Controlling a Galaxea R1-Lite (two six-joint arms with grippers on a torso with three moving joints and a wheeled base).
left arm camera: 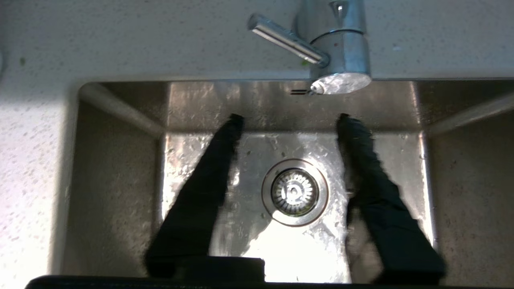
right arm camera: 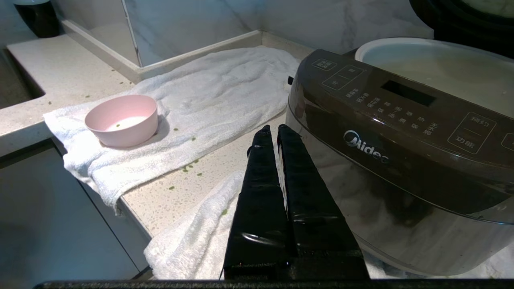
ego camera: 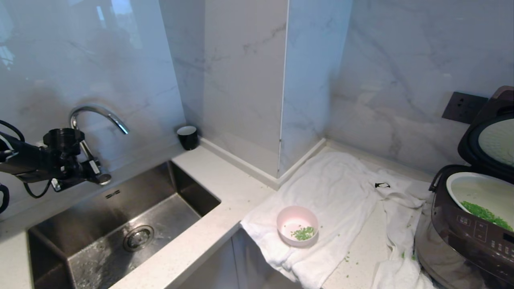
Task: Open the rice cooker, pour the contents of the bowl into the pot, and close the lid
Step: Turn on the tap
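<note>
The dark rice cooker (ego camera: 470,237) stands at the far right with its lid (ego camera: 492,138) raised. Green bits lie in its white pot (ego camera: 478,192). The pink bowl (ego camera: 297,229) sits upright on a white towel and holds a few green bits. My left gripper (left arm camera: 291,118) hangs open and empty over the sink drain, far left of the bowl. Low at the counter's front edge, my right gripper (right arm camera: 275,129) is shut on nothing, just beside the cooker (right arm camera: 381,132) and right of the bowl (right arm camera: 120,120). The pot's rim (right arm camera: 433,44) shows behind the button panel.
A steel sink (ego camera: 80,208) with a curved faucet (ego camera: 98,113) fills the left. A black cup (ego camera: 187,137) stands in the corner by the wall. The rumpled white towel (ego camera: 341,188) partly covers the counter between bowl and cooker, and green bits are scattered on it. A wall socket (ego camera: 464,106) sits behind the cooker.
</note>
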